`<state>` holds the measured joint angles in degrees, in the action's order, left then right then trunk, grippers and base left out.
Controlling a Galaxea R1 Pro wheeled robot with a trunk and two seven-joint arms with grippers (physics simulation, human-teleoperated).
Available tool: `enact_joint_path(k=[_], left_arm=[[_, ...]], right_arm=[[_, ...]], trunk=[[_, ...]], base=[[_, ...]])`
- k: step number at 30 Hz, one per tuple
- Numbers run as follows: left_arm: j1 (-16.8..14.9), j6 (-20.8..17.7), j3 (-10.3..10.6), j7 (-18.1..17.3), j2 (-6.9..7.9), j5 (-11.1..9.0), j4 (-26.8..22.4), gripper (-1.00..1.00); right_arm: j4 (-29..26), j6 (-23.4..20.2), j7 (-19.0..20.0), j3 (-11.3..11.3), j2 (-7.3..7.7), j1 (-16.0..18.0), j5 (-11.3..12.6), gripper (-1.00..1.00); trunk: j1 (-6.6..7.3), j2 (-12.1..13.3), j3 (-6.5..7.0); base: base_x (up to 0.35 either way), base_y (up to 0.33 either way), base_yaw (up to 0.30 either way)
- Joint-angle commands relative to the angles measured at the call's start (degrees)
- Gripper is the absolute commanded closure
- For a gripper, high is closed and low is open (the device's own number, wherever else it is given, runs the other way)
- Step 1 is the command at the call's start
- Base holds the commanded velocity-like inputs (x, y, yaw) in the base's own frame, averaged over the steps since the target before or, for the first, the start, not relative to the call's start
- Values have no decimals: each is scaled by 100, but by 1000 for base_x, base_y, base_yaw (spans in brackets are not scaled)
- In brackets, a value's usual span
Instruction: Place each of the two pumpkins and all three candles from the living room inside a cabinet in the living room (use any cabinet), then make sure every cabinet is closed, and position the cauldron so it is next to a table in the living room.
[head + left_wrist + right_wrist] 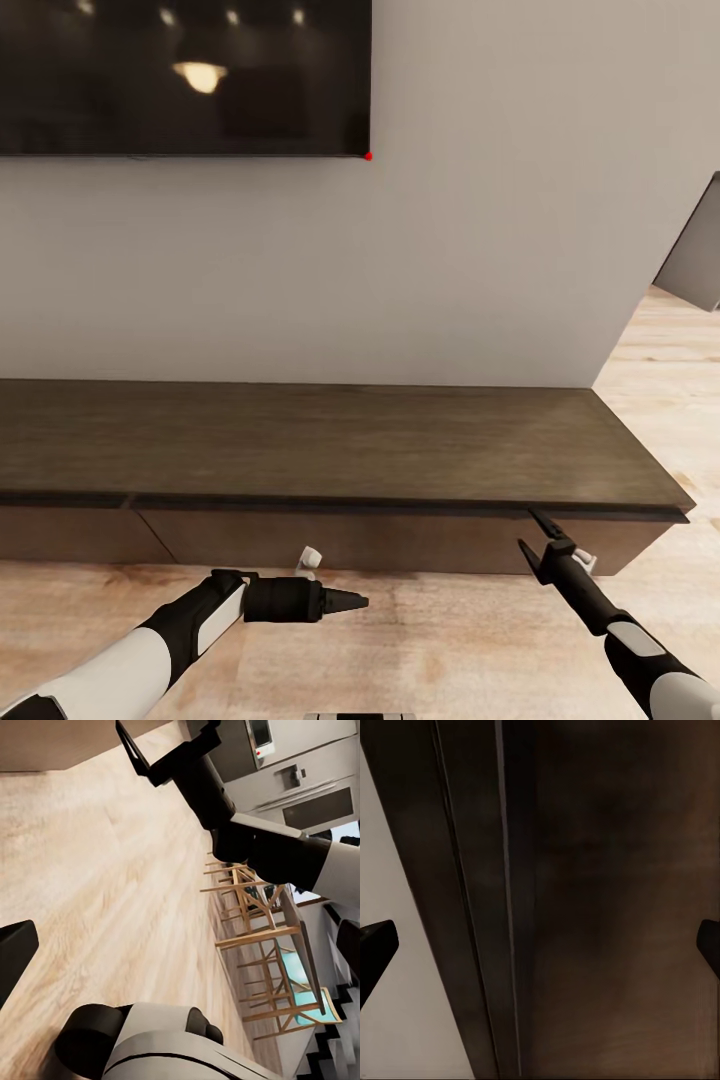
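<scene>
Dark brown wood, one long low cabinet point(330, 445) against a pale grey wall point(400, 280); flat top bare, handleless drawer fronts point(330, 540) below it all flush and shut as far as I can see from the head camera; the unit runs out of view on my left and ends at my right near the light wood floor point(440, 640).

Right gripper point(535, 530): raised to the cabinet's front edge near its right end, the tips at or just under the lip of the top; jaws stand apart, one tip above the other in the head view, and in the right wrist view the two black fingertips point(376, 945) sit at opposite edges with the dark wood grain and edge seam of the cabinet point(585, 907) close between them; nothing held; whether a tip actually touches the wood I cannot tell.

Left gripper point(345, 601): low over the floor in front of the cabinet, pointing toward my right, well apart from the drawer fronts; from the head camera the jaws look drawn together into one dark point, and I see nothing in them, though the wrist camera catches two dark fingertips, one at each side edge of the frame, so the jaws stand wide apart.

Left wrist camera also records: right arm point(247, 832) reaching up to the cabinet; wooden chairs point(255, 937) and grey kitchen units point(300, 772) beyond.

Black television point(185, 75) on the wall above the cabinet.
</scene>
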<state>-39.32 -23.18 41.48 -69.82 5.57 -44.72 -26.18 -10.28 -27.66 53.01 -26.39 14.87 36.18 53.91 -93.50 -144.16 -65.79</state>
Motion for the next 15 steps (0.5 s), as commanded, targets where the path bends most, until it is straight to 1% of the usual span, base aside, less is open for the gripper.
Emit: enact_joint_path(k=[1, 3, 9, 15], left_arm=[[-5, -59, 36, -5, 7, -55, -5, -100], [-5, -62, 36, -5, 9, -55, -7, -100], [-5, -61, 36, -5, 10, -55, -10, -100], [-5, -60, 36, -6, 7, -55, -10, -100]], right_arm=[[2, -46, 6, 39, 3, 3, 41, -100], [-5, -51, 7, 125, 12, 3, 41, -100], [-3, -62, 14, 181, 49, 3, 48, -100], [-6, -64, 73, 199, 66, 3, 45, -100]], trunk=[[1, -2, -5], [1, -2, -5], [1, -2, -5], [-14, -10, -138]], base=[[0, 0, 0], [0, 0, 0], [0, 0, 0], [0, 0, 0]])
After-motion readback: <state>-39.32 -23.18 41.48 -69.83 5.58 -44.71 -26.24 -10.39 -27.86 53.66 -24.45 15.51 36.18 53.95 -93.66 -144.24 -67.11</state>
